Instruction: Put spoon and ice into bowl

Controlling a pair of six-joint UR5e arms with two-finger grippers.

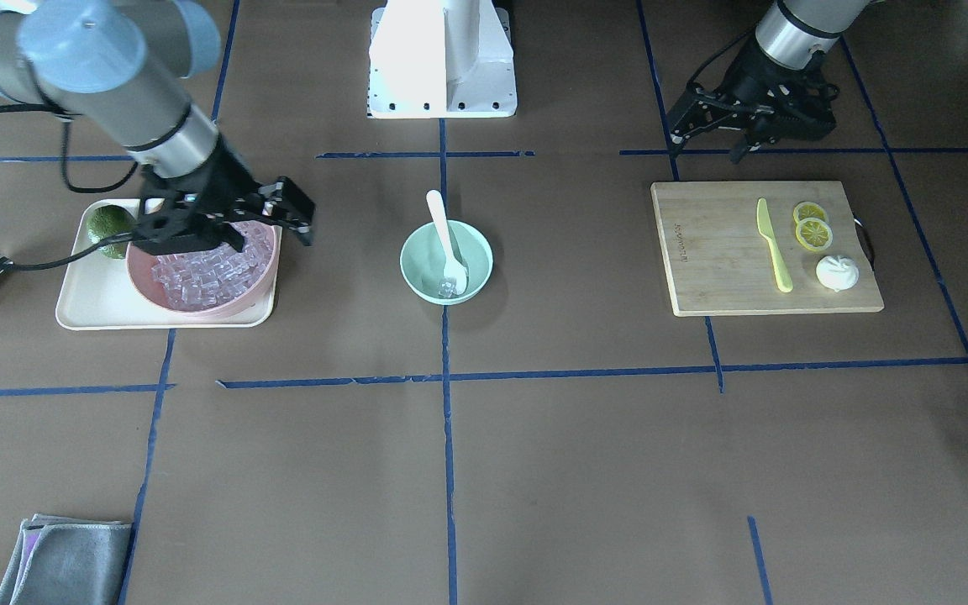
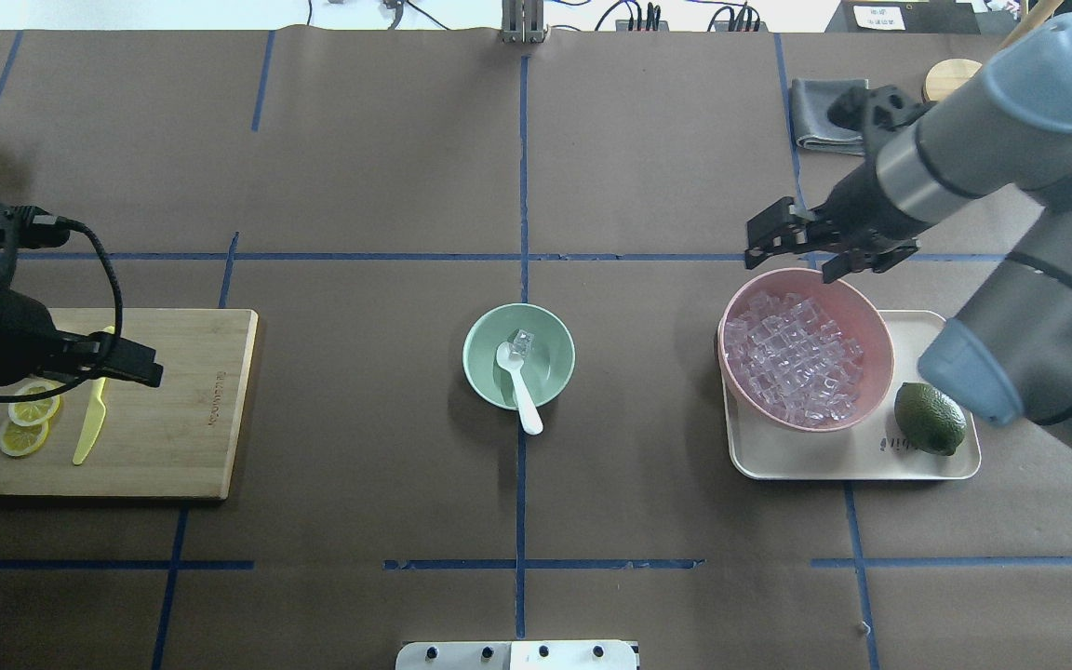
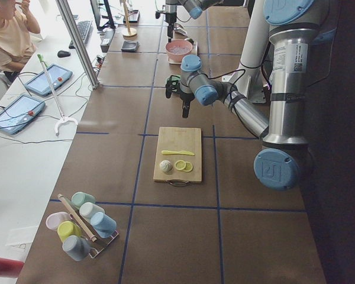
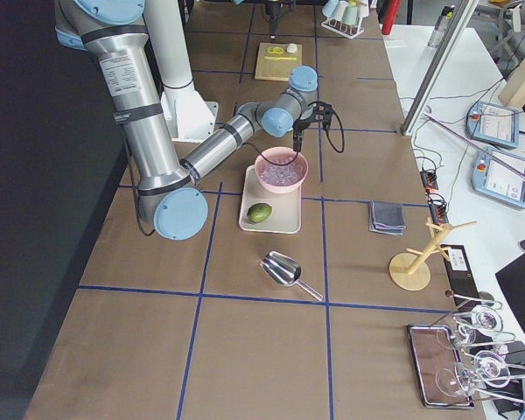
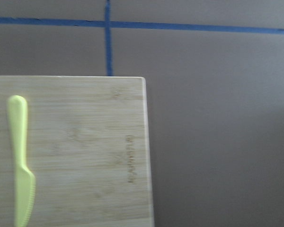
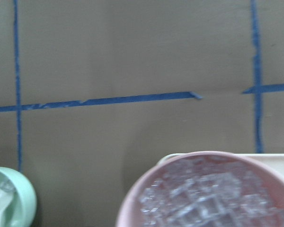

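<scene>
A mint-green bowl (image 2: 483, 328) sits at the middle of a brown desk (image 2: 359, 167) marked with blue tape lines. A white plastic spoon (image 2: 519, 386) lies in it, scoop down inside, handle resting on the near rim and sticking out toward the robot. One clear ice cube (image 2: 524, 342) sits in the bowl just beyond the scoop.

To the right, a cream tray (image 2: 871, 458) holds a larger pink bowl (image 2: 874, 326) heaped with ice cubes (image 2: 792, 358). A dark green lime (image 2: 929, 419) sits beside it on the tray. The right arm's fingers (image 2: 759, 233) hover above the far rim of the pink bowl, spread wide, with nothing between them.

To the left, a wooden cutting board (image 2: 173, 409) carries a yellow-green plastic knife (image 2: 91, 419), two lemon slices (image 2: 29, 423) and a white bun-like lump (image 1: 837, 273). The left arm's fingers (image 2: 131, 365) hang above the board, apart and empty, well clear of the green bowl.
</scene>
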